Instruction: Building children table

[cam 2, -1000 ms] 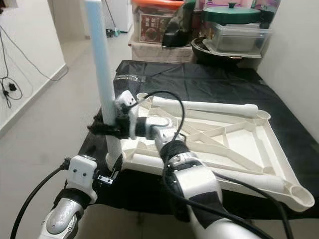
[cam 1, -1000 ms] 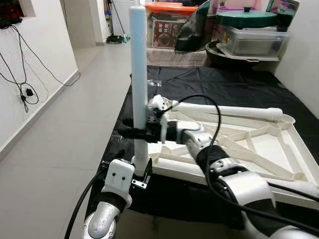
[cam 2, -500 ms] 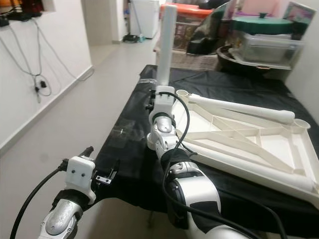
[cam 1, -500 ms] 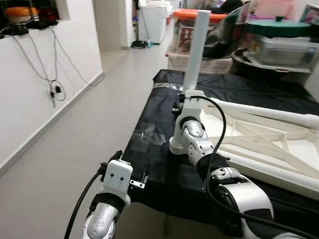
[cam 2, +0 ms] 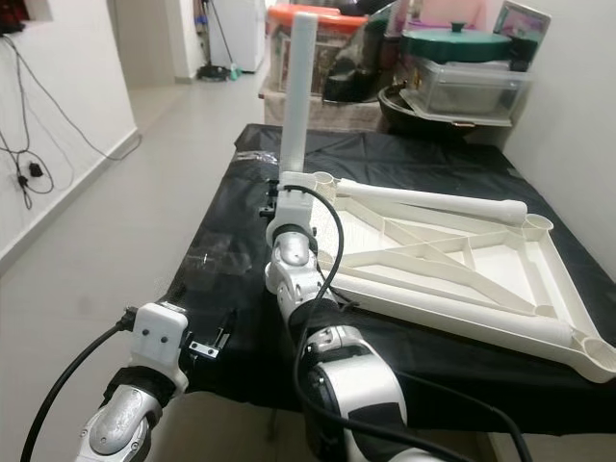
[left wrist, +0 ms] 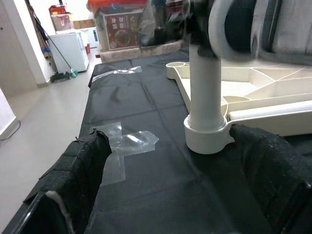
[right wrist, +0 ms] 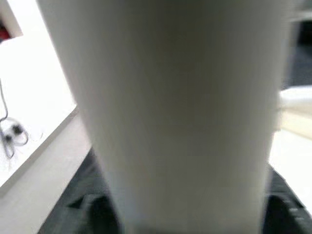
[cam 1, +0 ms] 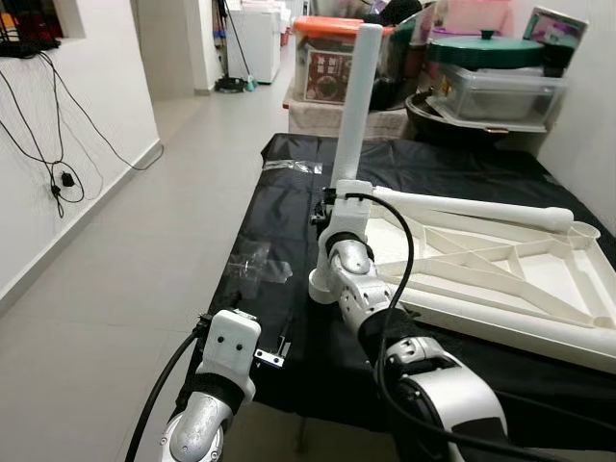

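A white table leg (cam 1: 358,106) stands upright in the near-left corner socket (left wrist: 207,139) of the upside-down white tabletop (cam 1: 481,279). My right gripper (cam 1: 330,199) is shut on the leg about midway up, and the leg (right wrist: 170,117) looms very close in the right wrist view. A second white leg (cam 1: 472,205) lies along the tabletop's far edge. Low at the near left, my left gripper (cam 1: 274,348) is open. Its black fingers (left wrist: 78,170) spread wide and point at the socket without touching it.
A black cloth (cam 1: 289,241) covers the work surface, with strips of clear tape stuck left of the socket. Storage boxes and pots (cam 1: 481,67) crowd the far end. Tiled floor (cam 1: 144,241) and a wall with hanging cables (cam 1: 58,144) are on the left.
The head camera has swung, so the whole picture has shifted. My right gripper stays on the upright leg. The left arm holds the same low place.
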Controlling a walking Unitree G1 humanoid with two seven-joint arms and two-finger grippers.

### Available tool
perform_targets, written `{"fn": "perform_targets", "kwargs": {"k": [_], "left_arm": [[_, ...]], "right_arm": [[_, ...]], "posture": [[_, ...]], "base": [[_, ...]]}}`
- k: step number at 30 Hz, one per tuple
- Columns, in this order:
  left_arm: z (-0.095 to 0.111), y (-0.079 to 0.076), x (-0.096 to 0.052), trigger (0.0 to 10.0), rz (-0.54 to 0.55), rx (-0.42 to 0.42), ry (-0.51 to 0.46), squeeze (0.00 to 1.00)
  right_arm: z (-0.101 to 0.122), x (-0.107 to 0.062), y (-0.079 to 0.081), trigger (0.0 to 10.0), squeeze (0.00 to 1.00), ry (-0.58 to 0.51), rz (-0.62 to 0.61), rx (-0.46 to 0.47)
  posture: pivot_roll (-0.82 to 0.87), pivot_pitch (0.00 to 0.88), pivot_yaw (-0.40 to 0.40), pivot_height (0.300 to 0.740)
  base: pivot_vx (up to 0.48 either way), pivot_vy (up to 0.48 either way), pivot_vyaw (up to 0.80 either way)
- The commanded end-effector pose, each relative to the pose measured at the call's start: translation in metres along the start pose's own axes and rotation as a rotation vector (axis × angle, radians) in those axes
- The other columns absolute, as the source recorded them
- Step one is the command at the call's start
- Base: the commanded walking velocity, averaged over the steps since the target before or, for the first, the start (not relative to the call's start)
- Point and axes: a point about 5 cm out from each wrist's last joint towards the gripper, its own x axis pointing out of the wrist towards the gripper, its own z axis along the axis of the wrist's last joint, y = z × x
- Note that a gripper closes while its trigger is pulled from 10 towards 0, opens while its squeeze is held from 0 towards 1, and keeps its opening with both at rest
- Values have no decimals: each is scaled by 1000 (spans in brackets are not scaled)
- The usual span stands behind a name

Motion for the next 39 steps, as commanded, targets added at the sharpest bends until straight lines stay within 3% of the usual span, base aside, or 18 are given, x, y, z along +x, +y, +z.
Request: {"fn": "perform_targets", "kwargs": {"k": [1, 10, 11, 15, 21, 24, 29, 33, 39], "left_arm": [[-3, -2, -1, 10000, -13, -1, 12, 0], [-4, -2, -2, 10000, -12, 0, 16, 0], [-4, -2, -2, 10000, -12, -1, 16, 0], [-4, -2, -2, 10000, -11, -2, 17, 0], [-5, -2, -2, 10000, -12, -3, 20, 0], [-5, -2, -2, 10000, -12, -3, 21, 0], [-8, 0, -3, 10000, 11, -8, 42, 0], [-9, 2, -2, 10000, 27, -11, 50, 0], [-11, 4, -2, 10000, 34, -1, 72, 0]], "right_arm": [[-2, -1, -2, 10000, 1000, -3, 8, 28], [-1, -7, -6, 10000, 1000, -72, 93, 25], [-1, -10, -7, 10000, 0, -93, 141, 19], [-4, -16, -11, 10000, 0, -123, 212, -17], [-27, -41, -39, 10000, 0, -103, 338, -88], [-29, -45, -42, 10000, 0, -100, 359, -91], [-44, -71, -58, 10000, 0, -51, 369, -118], [-48, -78, -59, 10000, 0, -30, 366, -120], [-52, -85, -57, 10000, 0, -14, 362, -115]], "posture": [[24, 0, -52, 740], [17, 0, -49, 740], [17, 0, -49, 740], [4, 0, -45, 740], [-2, 0, -45, 740], [-2, 0, -45, 740], [-10, 0, -43, 740], [-17, 0, -39, 740], [-19, 0, -32, 740]], "base": [[0, 0, 0], [0, 0, 0], [0, 0, 0], [0, 0, 0], [0, 0, 0], [0, 0, 0], [0, 0, 0], [0, 0, 0], [0, 0, -800]]}}
